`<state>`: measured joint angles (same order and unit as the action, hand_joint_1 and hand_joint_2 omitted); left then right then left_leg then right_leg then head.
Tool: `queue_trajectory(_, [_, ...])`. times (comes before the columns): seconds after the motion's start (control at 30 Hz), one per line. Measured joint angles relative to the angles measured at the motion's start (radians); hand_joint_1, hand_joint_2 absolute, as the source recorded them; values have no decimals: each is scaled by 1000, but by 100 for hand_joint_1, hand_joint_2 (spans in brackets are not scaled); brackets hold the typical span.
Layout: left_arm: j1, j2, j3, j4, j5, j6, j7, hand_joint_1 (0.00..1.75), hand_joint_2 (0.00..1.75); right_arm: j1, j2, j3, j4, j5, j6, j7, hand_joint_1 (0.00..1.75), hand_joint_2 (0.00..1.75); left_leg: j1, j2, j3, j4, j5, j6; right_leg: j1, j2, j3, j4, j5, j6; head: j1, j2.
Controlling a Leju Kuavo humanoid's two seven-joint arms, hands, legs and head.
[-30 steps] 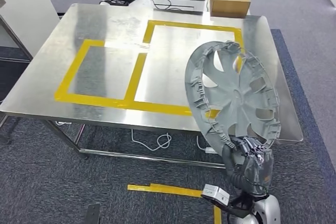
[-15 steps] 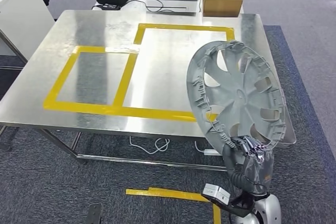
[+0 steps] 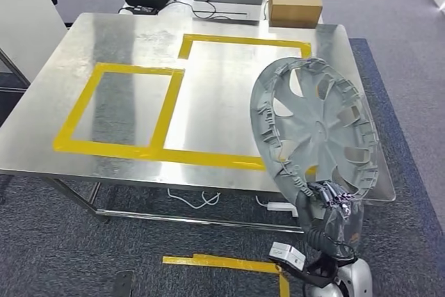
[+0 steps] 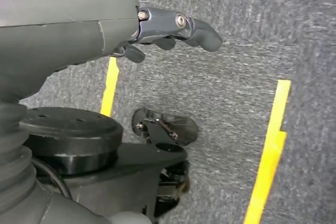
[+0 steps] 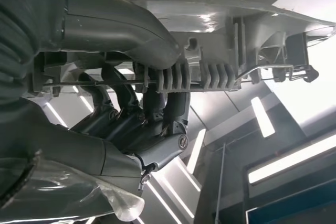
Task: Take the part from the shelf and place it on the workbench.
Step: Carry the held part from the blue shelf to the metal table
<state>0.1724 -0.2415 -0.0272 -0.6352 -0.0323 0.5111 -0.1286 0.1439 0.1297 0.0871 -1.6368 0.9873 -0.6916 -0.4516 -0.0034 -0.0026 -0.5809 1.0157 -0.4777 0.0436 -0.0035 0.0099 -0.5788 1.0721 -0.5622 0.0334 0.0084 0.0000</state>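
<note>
The workbench (image 3: 131,39) sits lower and more squarely in the head view than a second ago; the whole scene has shifted together, so the robot, not the table, has moved, and it now stands facing the bench's near edge. By my judgement the carry is nearly done and the set-down remains. The wheel cover (image 3: 315,126) is held above the near right corner of the workbench, not touching it, its lower rim beyond the bench edge. It stands steeply tilted, hollow ribbed side facing back towards the robot; a round disc, it has no long axis. The right hand (image 3: 330,217) grips its lower rim, fingers (image 5: 158,103) curled behind the ribs. The left hand (image 4: 170,24) hangs over carpet, fingers loosely extended, holding nothing.
</note>
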Motion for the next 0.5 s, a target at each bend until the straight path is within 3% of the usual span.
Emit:
queue_trajectory(0.1, [-2,-1,0,0,0,-1,0,0,175,-2,0,0,4,2,0,0,175,175,2,2,9,-2,-8,4,-9,-2,-111,184,-62,18,3,0])
queue_trajectory(0.13, [-2,-1,0,0,0,-1,0,0,175,-2,0,0,6,3,0,0,175,175,3,2,13,-2,-11,3,-11,-3,-135,214,-60,22,3,0])
queue_trajectory(0.17, [-1,-1,1,0,0,-1,0,0,175,-2,0,0,8,3,0,1,175,175,4,1,18,-2,-16,1,-14,-4,-141,207,-37,26,3,0])
queue_trajectory(0.23, [-1,-2,0,0,0,-1,0,0,175,-2,0,0,10,3,0,4,175,175,8,0,32,0,-28,-6,-19,-9,-97,94,42,31,3,0])
queue_trajectory(0.3, [-2,-2,1,0,0,-2,0,0,175,-3,0,0,12,3,0,9,175,175,7,-2,41,4,-40,-19,-17,-12,-40,-17,83,27,5,0])
queue_trajectory(0.43, [-3,-2,0,0,-1,-3,0,0,175,-3,0,0,15,2,0,12,175,175,5,-1,48,4,-51,-39,-14,-8,-17,-48,73,-3,0,0])
queue_trajectory(0.5, [-4,-2,0,0,-2,-3,0,0,175,-3,0,0,15,0,0,13,175,175,6,0,30,53,-82,-48,-17,-9,-9,-52,69,-18,-5,0])
